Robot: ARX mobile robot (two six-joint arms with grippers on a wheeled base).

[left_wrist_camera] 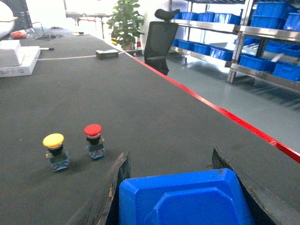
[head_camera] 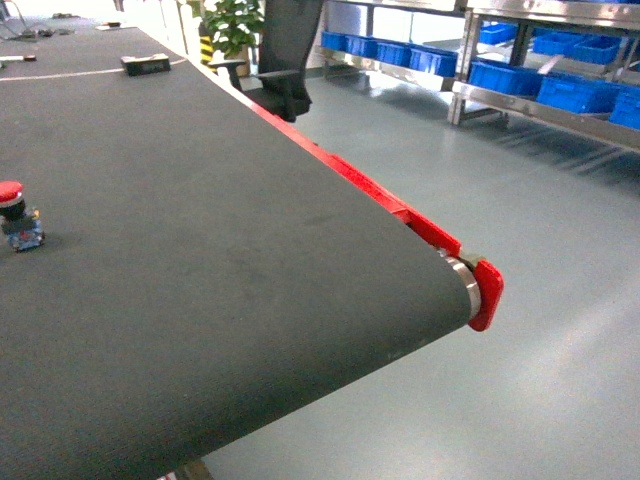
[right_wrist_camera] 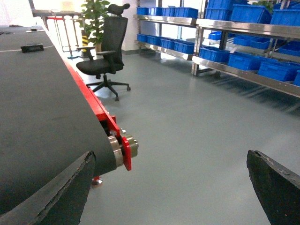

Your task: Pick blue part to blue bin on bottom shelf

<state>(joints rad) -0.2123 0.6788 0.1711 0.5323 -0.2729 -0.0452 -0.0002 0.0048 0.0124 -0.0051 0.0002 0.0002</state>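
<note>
The blue part (left_wrist_camera: 94, 142) with the red cap stands on the black belt (left_wrist_camera: 154, 117), just beside a yellow-capped part (left_wrist_camera: 56, 152). The left gripper (left_wrist_camera: 168, 187) is pinching a blue part (left_wrist_camera: 187, 199); the right gripper (right_wrist_camera: 168, 187) is spread and empty. I think the left arm should carry the blue part it holds to the blue bin on the bottom shelf.

Dark conveyor belt (head_camera: 200, 300) w/ red side rail (head_camera: 400, 205) & steel end roller (right_wrist_camera: 123, 149). Yellow-capped button (left_wrist_camera: 55, 151) near left on belt. Flat black box (left_wrist_camera: 107, 54) far. Office chair (right_wrist_camera: 105, 56) & potted plant (left_wrist_camera: 125, 21) beyond.
</note>
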